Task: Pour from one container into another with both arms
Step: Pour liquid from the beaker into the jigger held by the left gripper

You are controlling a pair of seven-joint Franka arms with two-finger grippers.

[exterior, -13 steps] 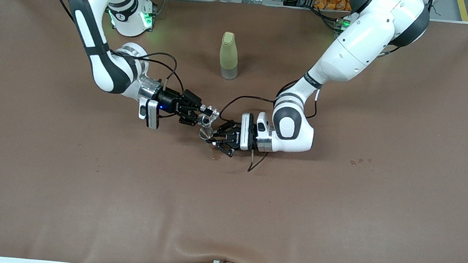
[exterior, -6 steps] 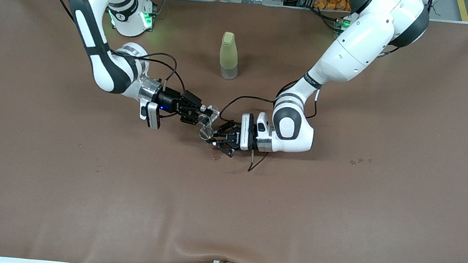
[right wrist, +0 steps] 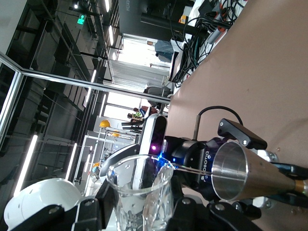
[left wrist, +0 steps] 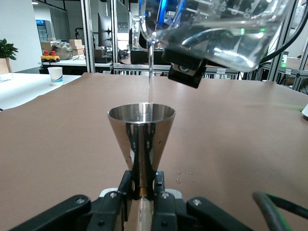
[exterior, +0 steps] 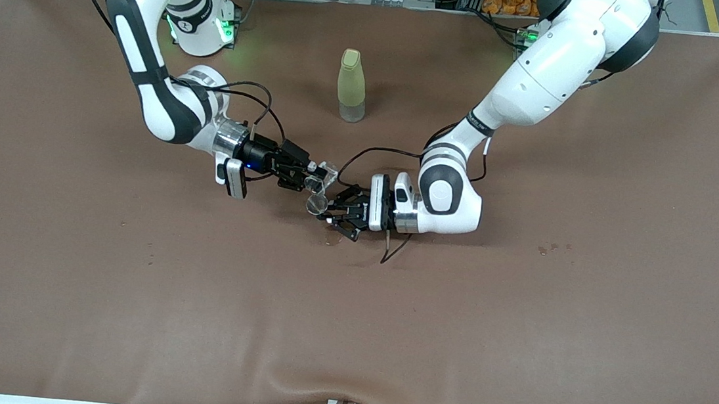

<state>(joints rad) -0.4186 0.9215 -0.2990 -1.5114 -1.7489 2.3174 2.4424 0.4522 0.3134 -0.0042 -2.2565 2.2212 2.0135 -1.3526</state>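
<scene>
Over the middle of the table, my right gripper [exterior: 310, 175] is shut on a clear glass beaker [exterior: 322, 178] and holds it tilted. A thin stream of water [left wrist: 150, 72] runs from the beaker's spout [left wrist: 144, 30] into a steel cone-shaped measuring cup [left wrist: 142, 137]. My left gripper [left wrist: 143, 190] is shut on the cup's narrow waist and holds it upright just below the beaker. From the front, the cup's round mouth [exterior: 316, 204] shows at the left gripper [exterior: 330, 214]. The right wrist view shows the beaker [right wrist: 139, 192] in my right gripper [right wrist: 139, 214], with the cup [right wrist: 245, 171] beside it.
A pale yellow-green bottle [exterior: 351, 86] stands upright farther from the front camera than the grippers, between the two arm bases. A small wet spot [exterior: 332, 242] lies under the left gripper. A few drops [exterior: 553, 249] lie toward the left arm's end.
My right gripper has shifted very slightly with the beaker. The left gripper and the measuring cup have stayed still.
</scene>
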